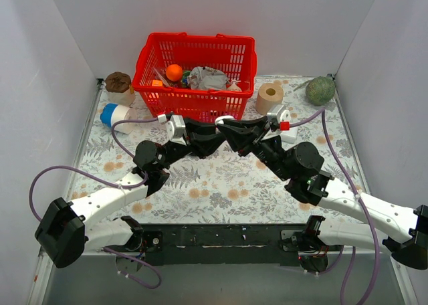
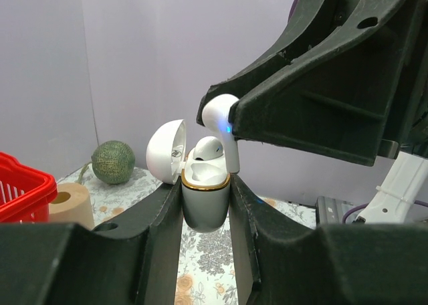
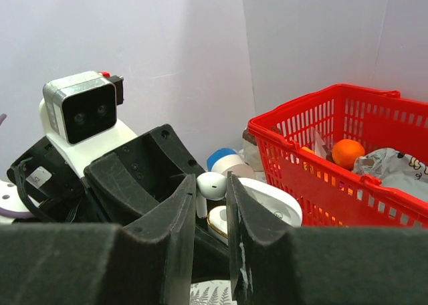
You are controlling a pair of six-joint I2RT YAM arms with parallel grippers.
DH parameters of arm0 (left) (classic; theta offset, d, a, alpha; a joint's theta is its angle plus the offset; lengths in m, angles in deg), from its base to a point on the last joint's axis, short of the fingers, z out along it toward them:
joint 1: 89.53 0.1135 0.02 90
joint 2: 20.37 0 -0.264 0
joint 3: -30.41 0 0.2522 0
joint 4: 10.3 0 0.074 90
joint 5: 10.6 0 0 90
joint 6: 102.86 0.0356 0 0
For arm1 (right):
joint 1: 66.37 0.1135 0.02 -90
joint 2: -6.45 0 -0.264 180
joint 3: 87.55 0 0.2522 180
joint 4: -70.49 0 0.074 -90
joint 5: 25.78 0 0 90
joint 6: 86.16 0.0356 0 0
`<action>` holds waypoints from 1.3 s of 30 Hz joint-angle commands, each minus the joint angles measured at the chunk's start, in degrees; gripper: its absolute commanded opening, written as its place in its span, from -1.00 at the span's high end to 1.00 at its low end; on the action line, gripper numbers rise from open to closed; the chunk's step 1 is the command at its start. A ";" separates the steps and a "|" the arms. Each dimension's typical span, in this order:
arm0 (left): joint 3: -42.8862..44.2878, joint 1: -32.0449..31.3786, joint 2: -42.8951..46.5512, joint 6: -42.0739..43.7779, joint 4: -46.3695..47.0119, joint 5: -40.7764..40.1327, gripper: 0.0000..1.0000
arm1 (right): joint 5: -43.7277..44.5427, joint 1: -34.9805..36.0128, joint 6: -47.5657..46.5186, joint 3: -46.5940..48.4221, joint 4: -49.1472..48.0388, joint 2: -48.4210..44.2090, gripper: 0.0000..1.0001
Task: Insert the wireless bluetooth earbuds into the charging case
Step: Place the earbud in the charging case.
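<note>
Earbud 2 point(image 2: 219, 114) hung pinched in my right claw point(image 3: 210, 205), stem at the mouth of the open charging case point(image 2: 206, 198), clamped upright in my left claw point(image 2: 206, 218) with 1 bud point(image 2: 207, 148) already seated. I judged an off-line stem could catch the rim and twist free.

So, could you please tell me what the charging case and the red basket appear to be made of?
The charging case: likely smooth plastic, white with a shiny gold rim, possibly metal trim. The red basket: probably moulded plastic, judging by its glossy lattice walls.
</note>
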 commanded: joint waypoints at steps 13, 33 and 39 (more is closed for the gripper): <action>1.46 -0.81 2.94 2.98 -1.35 -0.96 1.00 | 10.39 3.35 -4.65 1.22 -5.12 0.72 0.97; 2.08 -0.81 3.03 2.71 -1.61 -1.57 1.00 | 12.69 5.37 -5.97 1.74 -2.13 2.21 0.97; 2.17 -0.81 3.12 2.54 -1.43 -1.66 1.00 | 14.27 6.16 -6.23 1.74 -1.17 2.39 0.97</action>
